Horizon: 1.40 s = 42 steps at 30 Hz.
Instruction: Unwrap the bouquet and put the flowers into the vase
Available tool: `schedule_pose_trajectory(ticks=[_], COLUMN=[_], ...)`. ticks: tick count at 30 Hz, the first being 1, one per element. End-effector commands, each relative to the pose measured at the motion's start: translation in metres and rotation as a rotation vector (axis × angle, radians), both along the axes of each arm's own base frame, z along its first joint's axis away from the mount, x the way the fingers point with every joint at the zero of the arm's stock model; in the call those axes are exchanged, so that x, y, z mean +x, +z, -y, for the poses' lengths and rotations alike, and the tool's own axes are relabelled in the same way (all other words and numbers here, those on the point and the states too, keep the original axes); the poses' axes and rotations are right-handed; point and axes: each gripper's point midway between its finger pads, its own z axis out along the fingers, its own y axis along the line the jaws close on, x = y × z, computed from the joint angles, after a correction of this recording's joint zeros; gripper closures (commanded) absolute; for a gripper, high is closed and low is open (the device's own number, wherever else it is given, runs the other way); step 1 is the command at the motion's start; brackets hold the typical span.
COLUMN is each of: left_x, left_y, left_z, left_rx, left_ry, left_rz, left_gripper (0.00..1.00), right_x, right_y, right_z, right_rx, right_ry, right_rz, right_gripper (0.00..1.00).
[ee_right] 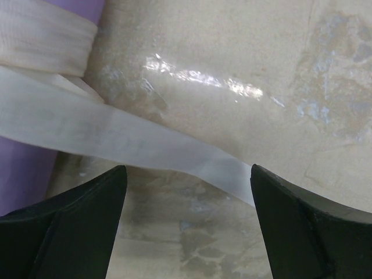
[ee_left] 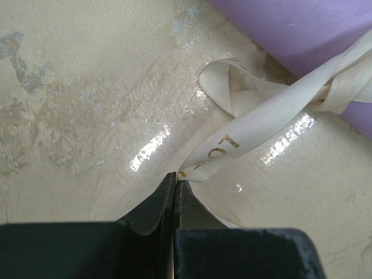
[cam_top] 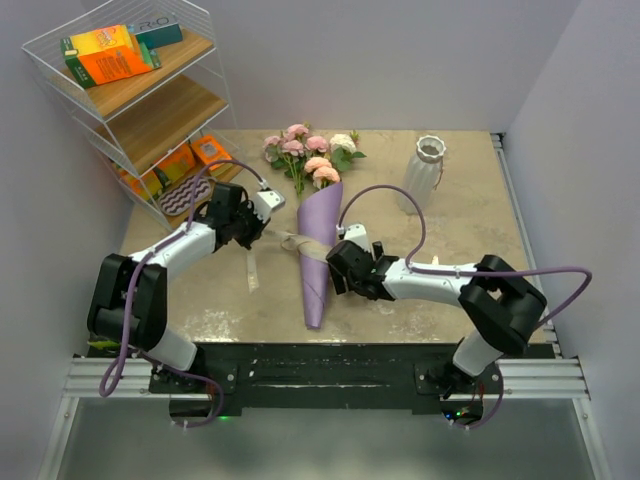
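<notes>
The bouquet lies flat on the table, its lilac paper cone (cam_top: 320, 255) pointing toward me and its pink and cream flowers (cam_top: 305, 155) at the far end. A beige ribbon (cam_top: 292, 241) is tied round the cone. My left gripper (cam_top: 258, 228) is just left of the cone, shut on a strand of the ribbon (ee_left: 261, 110) that comes out at its tips (ee_left: 176, 177). My right gripper (cam_top: 338, 268) sits at the cone's right side, open, low over the table. A loose ribbon tail (ee_right: 145, 139) lies just beyond its fingertips (ee_right: 186, 174). The white ribbed vase (cam_top: 425, 172) stands upright at the back right.
A white wire shelf (cam_top: 150, 95) with orange boxes stands at the back left corner. Grey walls close in the table on the left, back and right. Another ribbon tail (cam_top: 251, 268) trails on the tabletop left of the cone.
</notes>
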Motion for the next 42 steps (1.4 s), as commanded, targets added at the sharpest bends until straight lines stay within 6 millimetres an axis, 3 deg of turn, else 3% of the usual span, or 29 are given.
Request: schedule_pose_trajectory(ticks=[1,7,10,11,13,14,16,19,22,27,31,36,38,39,42], left_x=[0.007,0.007,0.005,0.004,0.003,0.002,0.001,0.001,0.0,-0.001,0.008,0.006,0.006,0.002,-0.004], left_y=[0.017,0.023,0.024,0.025,0.026,0.027,0.028,0.034,0.045,0.082,0.106,0.127,0.13,0.13,0.13], left_z=[0.004,0.003,0.003,0.002,0.002,0.002,0.001,-0.001,-0.001,-0.001,-0.025,-0.068,-0.1,-0.106,-0.159], left_rx=[-0.02,-0.018,-0.017,-0.017,-0.016,-0.016,-0.012,-0.008,-0.013,-0.121,-0.111,-0.105,-0.081,-0.091,-0.114], left_ry=[0.002,-0.002,-0.003,-0.004,-0.006,-0.007,-0.005,-0.002,0.001,0.007,0.082,0.164,0.22,0.222,0.307], left_rz=[0.03,0.047,0.05,0.052,0.057,0.06,0.064,0.079,0.093,0.098,0.125,0.154,0.168,0.158,0.145], left_gripper=[1.0,1.0,1.0,1.0,1.0,1.0,1.0,1.0,1.0,1.0,1.0,1.0,1.0,1.0,1.0], right_x=[0.027,0.041,0.045,0.045,0.044,0.043,0.041,0.038,0.035,0.032,0.034,0.033,0.029,0.028,0.028], right_y=[0.006,-0.006,-0.008,-0.008,-0.006,-0.001,0.003,0.021,0.053,0.116,0.143,0.167,0.181,0.188,0.202], right_z=[-0.026,-0.032,-0.031,-0.03,-0.03,-0.03,-0.027,-0.02,-0.012,0.007,0.043,0.115,0.143,0.15,0.171], right_rx=[0.007,-0.024,-0.024,-0.017,-0.004,0.013,0.026,0.053,0.112,0.208,0.22,0.238,0.249,0.26,0.263], right_ry=[0.041,0.044,0.037,0.03,0.027,0.02,0.011,-0.018,-0.055,-0.105,-0.22,-0.422,-0.49,-0.507,-0.54], right_rz=[0.068,0.088,0.095,0.094,0.093,0.099,0.106,0.138,0.185,0.298,0.338,0.373,0.404,0.416,0.425], right_gripper=[0.1,0.14,0.26,0.41,0.56,0.72,0.82,0.89,1.0,1.0,1.0,1.0,1.0,1.0,1.0])
